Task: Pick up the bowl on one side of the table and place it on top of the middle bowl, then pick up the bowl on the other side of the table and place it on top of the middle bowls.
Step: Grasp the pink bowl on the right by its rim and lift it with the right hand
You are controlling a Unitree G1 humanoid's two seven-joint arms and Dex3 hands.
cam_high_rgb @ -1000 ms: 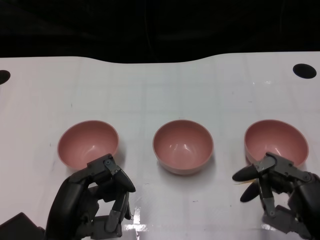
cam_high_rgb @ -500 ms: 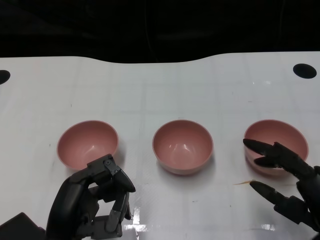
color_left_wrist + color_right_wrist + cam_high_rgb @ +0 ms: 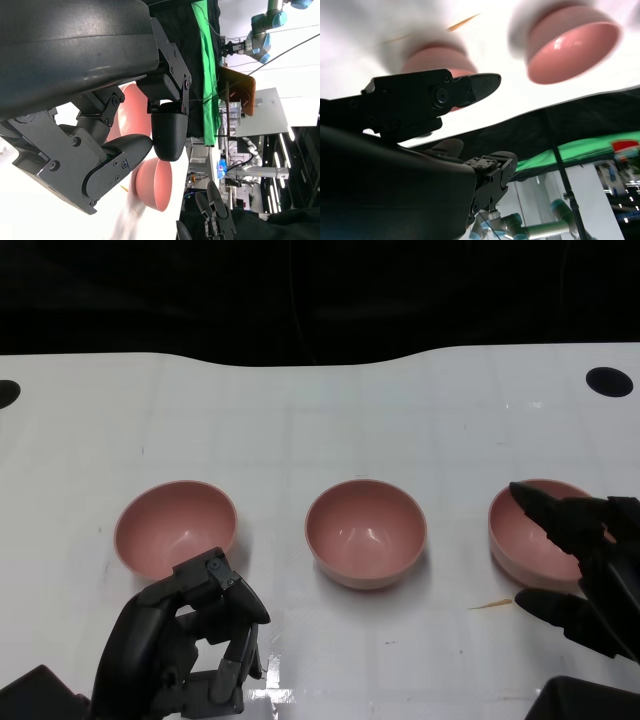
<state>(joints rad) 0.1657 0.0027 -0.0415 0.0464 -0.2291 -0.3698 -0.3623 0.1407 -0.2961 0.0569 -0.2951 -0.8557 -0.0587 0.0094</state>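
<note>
Three pink bowls stand in a row in the head view: left bowl point(image 3: 175, 525), middle bowl point(image 3: 366, 530), right bowl point(image 3: 535, 535). My right hand point(image 3: 585, 565) is spread at the right bowl, upper fingers point(image 3: 560, 515) over its right part and the thumb below its near rim; contact cannot be told. My left hand point(image 3: 190, 645) sits just in front of the left bowl, fingers curled in on nothing. In the right wrist view a finger point(image 3: 470, 87) crosses a blurred bowl point(image 3: 437, 56). The left wrist view shows curled fingers point(image 3: 167, 132) before a bowl point(image 3: 134, 115).
The white table point(image 3: 320, 420) ends at a dark far edge, with a black hole point(image 3: 609, 381) at the far right and another at the far left. A thin orange streak point(image 3: 490, 606) lies near the right bowl. A second bowl point(image 3: 572, 42) shows in the right wrist view.
My right hand has uncurled its fingers and moved forward until they reach over the right bowl. The left hand and all three bowls have stayed where they were.
</note>
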